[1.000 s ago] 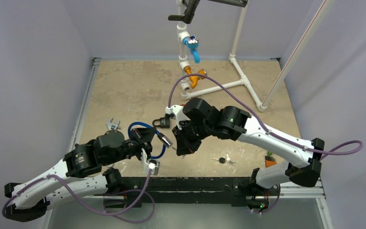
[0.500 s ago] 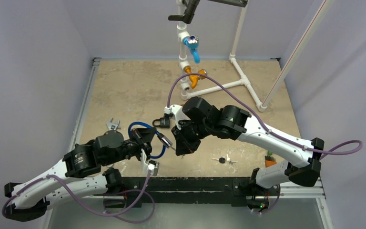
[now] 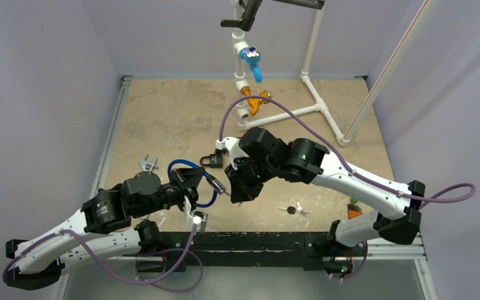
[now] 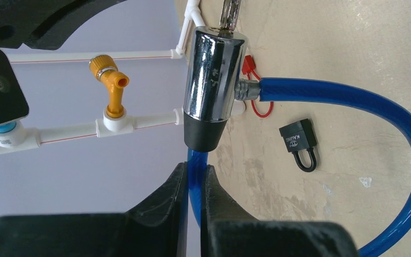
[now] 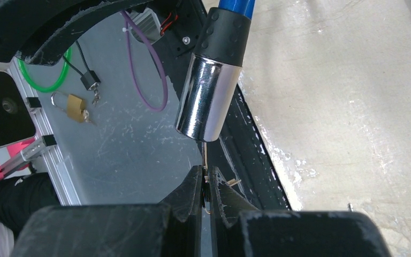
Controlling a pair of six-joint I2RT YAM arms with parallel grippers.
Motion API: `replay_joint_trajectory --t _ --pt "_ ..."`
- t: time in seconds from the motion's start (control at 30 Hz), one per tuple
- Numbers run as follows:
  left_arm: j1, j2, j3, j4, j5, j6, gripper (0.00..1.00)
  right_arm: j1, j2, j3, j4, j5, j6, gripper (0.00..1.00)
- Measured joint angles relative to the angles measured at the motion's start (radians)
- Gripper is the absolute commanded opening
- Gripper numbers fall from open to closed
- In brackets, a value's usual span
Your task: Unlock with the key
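A: Left gripper [image 4: 195, 174]?
B: Clamped on the blue cable [image 4: 353, 101] just under the chrome lock barrel [image 4: 214, 75], holding it in mid-air with the keyway facing right.
A: Right gripper [image 5: 206, 179]?
B: Pinched shut on the key [image 5: 204, 152]. The blade meets the barrel's end, likely ready for turning.

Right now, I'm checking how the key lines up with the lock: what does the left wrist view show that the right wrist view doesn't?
Only the left wrist view: the left gripper shut on the blue cable, a black padlock, an orange valve. Only the right wrist view: the right gripper pinching the key, a brass padlock. Both: the chrome lock barrel, the blue cable and the key at the barrel's end.
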Motion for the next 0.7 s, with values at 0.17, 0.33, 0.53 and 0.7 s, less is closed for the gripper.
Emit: replay_joint_trajectory --t 0.17,0.33,0.53,0.7 --pt "-0.001 0.000 -0.002 0.000 0.000 0.008 0.00 0.000 0.000 0.001 -0.002 0.005 0.000 0.00" --pt "-0.007 0.000 -0.004 -0.001 0.000 0.016 0.00 0.000 0.000 0.004 -0.005 0.005 0.000 0.00" --pt "-0.012 0.000 -0.005 -0.001 -0.001 0.018 0.00 0.000 0.000 0.005 -0.010 0.005 0.000 0.00" --pt "-0.012 0.000 -0.005 -0.001 -0.002 0.019 0.00 0.000 0.000 0.005 -0.011 0.013 0.000 0.00"
